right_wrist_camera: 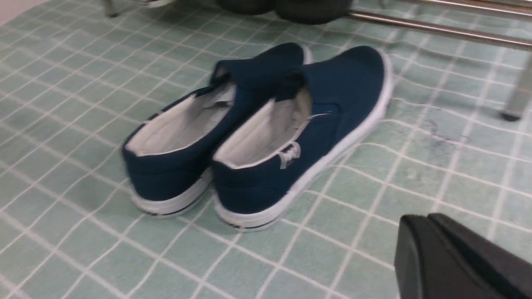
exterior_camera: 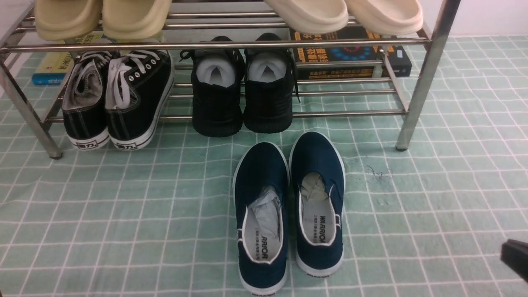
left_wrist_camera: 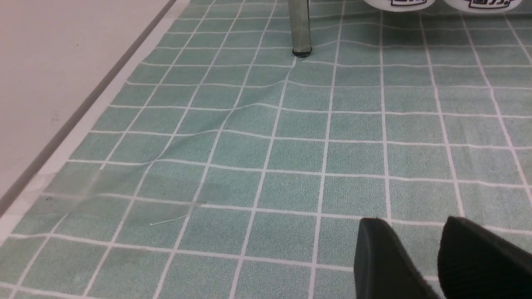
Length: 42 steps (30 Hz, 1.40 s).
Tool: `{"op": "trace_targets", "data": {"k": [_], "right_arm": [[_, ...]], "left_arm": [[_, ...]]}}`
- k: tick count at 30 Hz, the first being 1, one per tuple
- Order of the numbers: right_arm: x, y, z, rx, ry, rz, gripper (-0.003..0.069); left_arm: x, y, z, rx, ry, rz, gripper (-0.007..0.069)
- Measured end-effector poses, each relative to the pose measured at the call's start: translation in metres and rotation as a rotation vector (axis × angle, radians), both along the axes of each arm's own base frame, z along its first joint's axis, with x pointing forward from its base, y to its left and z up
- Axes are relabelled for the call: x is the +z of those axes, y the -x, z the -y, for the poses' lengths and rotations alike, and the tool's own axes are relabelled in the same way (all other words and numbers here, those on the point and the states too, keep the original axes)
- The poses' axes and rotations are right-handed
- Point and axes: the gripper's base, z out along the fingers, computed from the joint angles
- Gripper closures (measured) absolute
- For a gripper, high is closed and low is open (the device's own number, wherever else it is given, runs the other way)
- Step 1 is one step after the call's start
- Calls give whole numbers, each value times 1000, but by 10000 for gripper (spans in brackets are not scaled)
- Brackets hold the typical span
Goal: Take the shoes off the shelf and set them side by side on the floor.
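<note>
We see the right gripper (right_wrist_camera: 419, 218) with its fingertips together, nothing between them, above the floor (exterior_camera: 123, 231) in the right wrist view. A dark part of it enters the front view at the right edge, well apart from the footwear. The left gripper (left_wrist_camera: 407, 222) shows its fingers parted by a narrow gap, with only the green, white-lined cloth visible between them.

Between the two arms, we find the navy slip-ons side by side on the floor, soles down, toes pointing toward the shelf (exterior_camera: 330, 43) and heels toward us. The left slip-on (exterior_camera: 262, 169) sits slightly nearer to us than the right slip-on (exterior_camera: 319, 156), and the two lie close together along their inner edges. Pale crumpled paper fills part of each opening, and we can read "WARRIOR" on the right insole, while the lettering on the left one is partly covered.

Just beyond them stands the silver tube shelf. On its lower tier we see black sneakers (exterior_camera: 140, 90) with white laces at the left, white heel edges facing us, and beside them a pair of all-black shoes (exterior_camera: 268, 99) with white stuffing. On the upper tier rest tan clogs (exterior_camera: 134, 20) at the left and cream clogs (exterior_camera: 385, 16) at the right, both pairs cut off by the top of the front view. Behind the lower bars, we spot a yellow and blue book (exterior_camera: 49, 68) at the left and dark books (exterior_camera: 342, 53) at the right. A pale wall (left_wrist_camera: 75, 50) borders the cloth in the left wrist view.
</note>
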Motion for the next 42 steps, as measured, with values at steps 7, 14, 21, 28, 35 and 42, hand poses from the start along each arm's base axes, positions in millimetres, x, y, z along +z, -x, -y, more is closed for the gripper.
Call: {"op": "trace_targets", "data": {"k": [7,14,21,28,35,42], "right_arm": [[-30,16,34,-341,28,58,631],[-64,24,44,-519,47,39,621],[-71,24,45,-536,40,22,613],[-72,24,44,-536,30,13,606],[-72,24,44,-535,27,11,596],[-72,24,44,-535,27,11,585]], "left_arm": [[0,0,0,0,0,0,383],[0,0,0,0,0,0,383],[0,0,0,0,0,0,383],[0,0,0,0,0,0,383],[0,0,0,0,0,0,383],[0,0,0,0,0,0,383]]}}
